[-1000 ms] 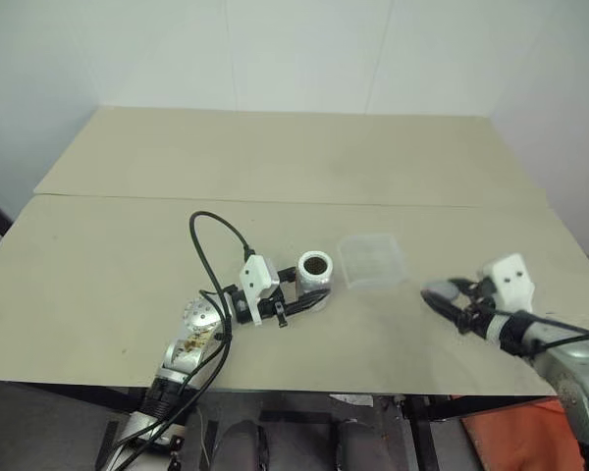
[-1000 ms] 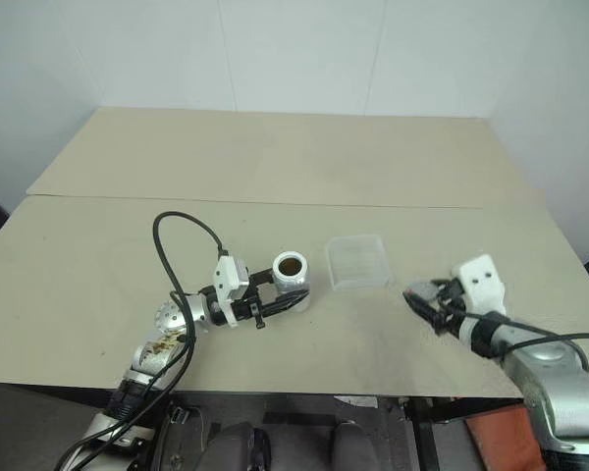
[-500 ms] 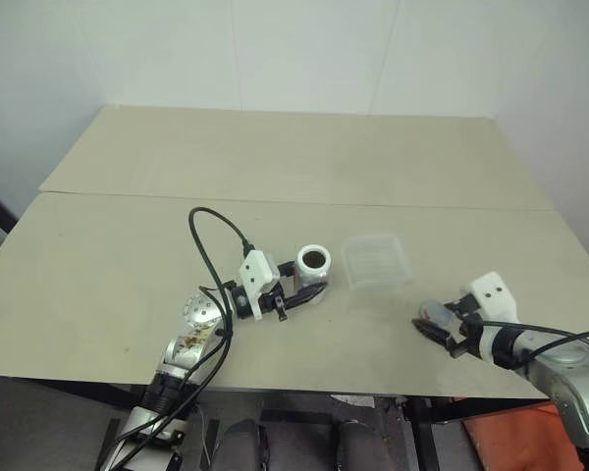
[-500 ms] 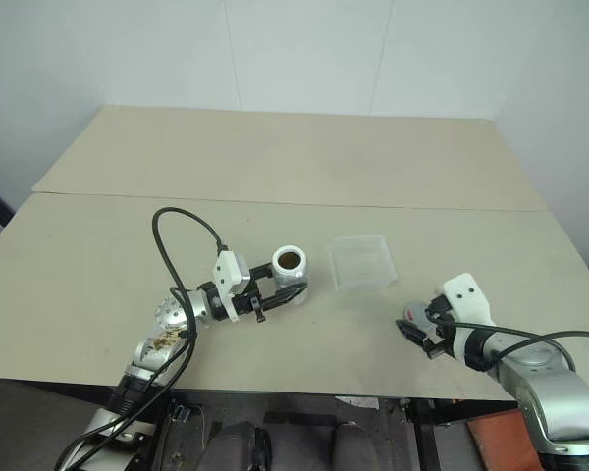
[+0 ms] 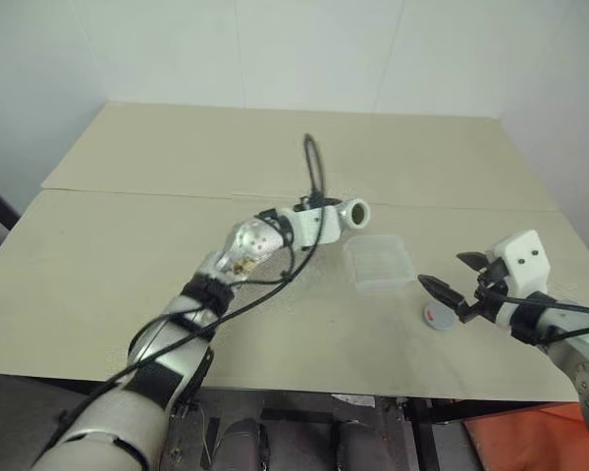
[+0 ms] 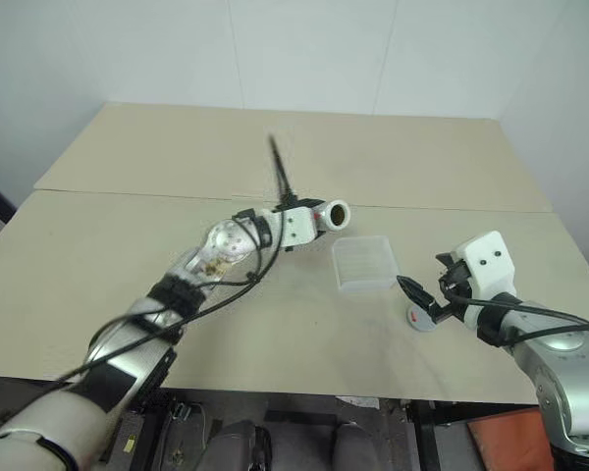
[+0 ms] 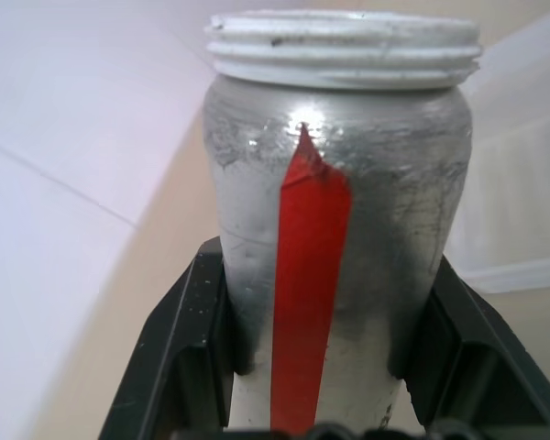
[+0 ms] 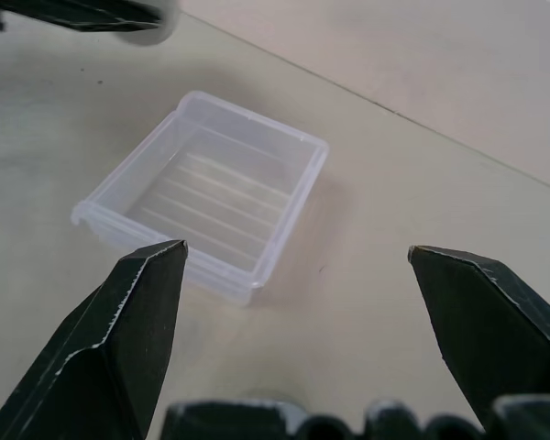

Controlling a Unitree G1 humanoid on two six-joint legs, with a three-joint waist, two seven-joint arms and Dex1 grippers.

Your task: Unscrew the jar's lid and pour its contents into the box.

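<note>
The left gripper point(image 7: 321, 385), clamped on the uncapped jar point(image 5: 349, 213), holds it tipped on its side just beside the empty box point(image 5: 377, 262). The right gripper point(image 5: 452, 283) hangs with fingers spread above the lid point(image 5: 437, 315) lying on the table point(image 5: 98, 255). Unscrewing looks done; the pour remains.

The left gripper point(image 6: 319, 216) holds the open jar point(image 6: 332, 214) tipped on its side above the table point(image 6: 98, 255), at ten o'clock from the box point(image 6: 364, 263). At four o'clock from the box, the lid point(image 6: 419, 318) lies flat beneath the spread right gripper point(image 6: 426, 282).
</note>
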